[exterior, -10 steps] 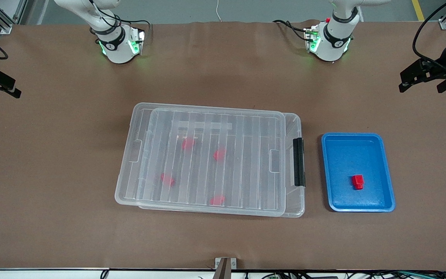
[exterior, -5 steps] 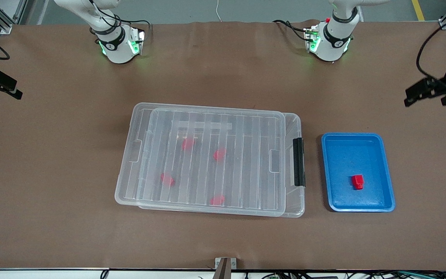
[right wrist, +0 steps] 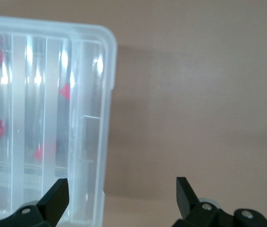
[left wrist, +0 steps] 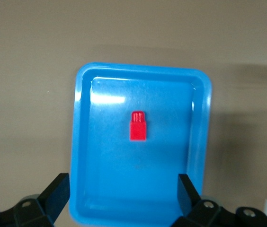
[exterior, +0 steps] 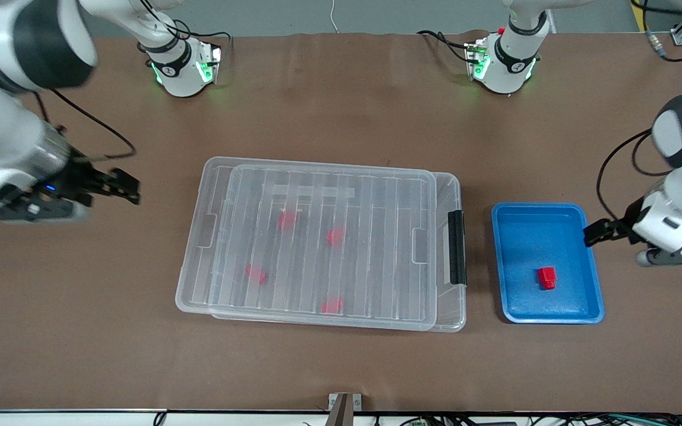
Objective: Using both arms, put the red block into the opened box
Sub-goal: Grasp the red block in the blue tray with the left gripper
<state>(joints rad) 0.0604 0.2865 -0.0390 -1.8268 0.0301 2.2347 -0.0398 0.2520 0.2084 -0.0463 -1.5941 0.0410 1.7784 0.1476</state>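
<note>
The red block (exterior: pixel 547 277) lies flat in the blue tray (exterior: pixel 504 260), which sits just beside the box (exterior: pixel 317 242) toward the left arm's end of the table, next to the box's black latch (exterior: pixel 457 247). The ribbed lid (exterior: pixel 376 207) rests on the box, slid a little askew toward the right arm's end, so the box is not really open; several other red pieces (exterior: pixel 335 236) show through it. The left gripper (exterior: pixel 598 232) hangs over the tray's outer rim with its fingers spread wide and nothing between them (its wrist view looks straight down on the block, a sensible line-up for a pick). The right gripper (exterior: pixel 117 184) is over bare table near the box's unlatched short end, fingers likewise wide and empty, probably placed there to deal with the lid. Judged from this layout, one arm would clear the lid while the other brings the block across.
</note>
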